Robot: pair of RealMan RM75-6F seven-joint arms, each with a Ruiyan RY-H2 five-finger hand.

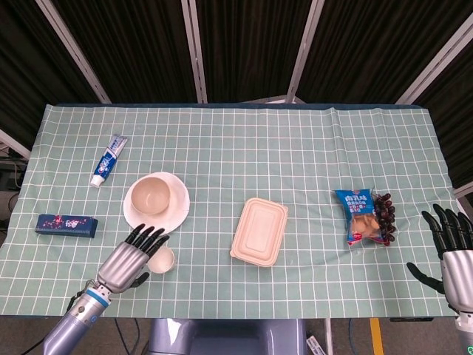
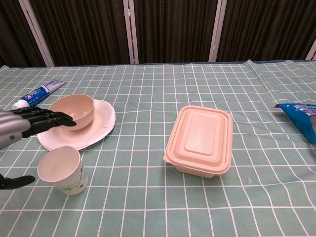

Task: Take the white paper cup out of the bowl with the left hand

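On the tablecloth just in front of the plate and bowl, the paper cup stands upright, already out, just below my left hand, fingers spread and released, holding nothing; my right hand is far off.

Table: covered edge to edge by a pale green cloth with a white grid, lightly creased toward the right side. Backdrop: dark pleated curtains behind the table, crossed by slanting white frame bars. Lighting: even, overhead, with soft shadows. Floor: grey, glimpsed beyond the near table edge.
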